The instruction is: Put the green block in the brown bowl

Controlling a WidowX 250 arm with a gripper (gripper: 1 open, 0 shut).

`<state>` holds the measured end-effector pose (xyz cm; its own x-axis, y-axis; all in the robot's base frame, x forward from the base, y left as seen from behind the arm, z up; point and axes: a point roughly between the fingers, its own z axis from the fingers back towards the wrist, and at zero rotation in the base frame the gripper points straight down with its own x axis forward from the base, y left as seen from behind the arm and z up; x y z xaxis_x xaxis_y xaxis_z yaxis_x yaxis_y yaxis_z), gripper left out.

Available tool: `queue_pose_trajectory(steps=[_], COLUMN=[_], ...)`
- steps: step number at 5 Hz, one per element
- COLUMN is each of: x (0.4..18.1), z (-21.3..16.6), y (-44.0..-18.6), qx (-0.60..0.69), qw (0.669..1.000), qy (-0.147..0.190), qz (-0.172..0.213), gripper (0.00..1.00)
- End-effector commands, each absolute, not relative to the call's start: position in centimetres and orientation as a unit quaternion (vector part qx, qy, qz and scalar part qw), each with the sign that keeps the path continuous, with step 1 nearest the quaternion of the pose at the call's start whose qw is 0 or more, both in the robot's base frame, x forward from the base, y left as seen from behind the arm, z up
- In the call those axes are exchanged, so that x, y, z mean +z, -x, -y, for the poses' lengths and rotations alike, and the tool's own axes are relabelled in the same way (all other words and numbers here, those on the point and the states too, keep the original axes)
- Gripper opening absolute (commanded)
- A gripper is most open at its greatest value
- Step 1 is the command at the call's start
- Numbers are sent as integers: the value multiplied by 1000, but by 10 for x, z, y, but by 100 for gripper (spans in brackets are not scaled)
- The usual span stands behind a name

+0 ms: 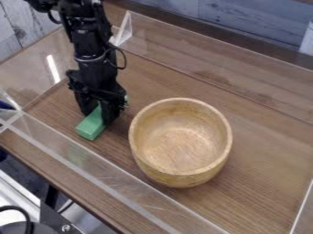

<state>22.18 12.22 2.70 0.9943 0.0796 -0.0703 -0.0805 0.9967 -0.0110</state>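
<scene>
The green block (90, 124) lies on the wooden table left of the brown bowl (181, 141), its far end tucked between the fingers of my black gripper (98, 108). The gripper points straight down over that end and its jaws have closed against the block's sides. The block's near end rests on the table or just above it; I cannot tell which. The bowl is empty and stands about a block's length to the right of the gripper.
A clear acrylic wall (73, 155) runs along the table's front and left edges, close to the block. Another clear panel (126, 29) stands behind the arm. Bare wooden tabletop (251, 87) stretches right of and behind the bowl.
</scene>
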Motion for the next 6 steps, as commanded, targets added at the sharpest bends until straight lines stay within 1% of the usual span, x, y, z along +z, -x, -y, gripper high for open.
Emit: queue_pose_trajectory(steps=[1,6], x=[42,67], z=[-125,-116], y=[-232,-236], qx=[41,56], qw=[999,998], qy=[-2,9], qz=[-13,-10], gripper=[0,0])
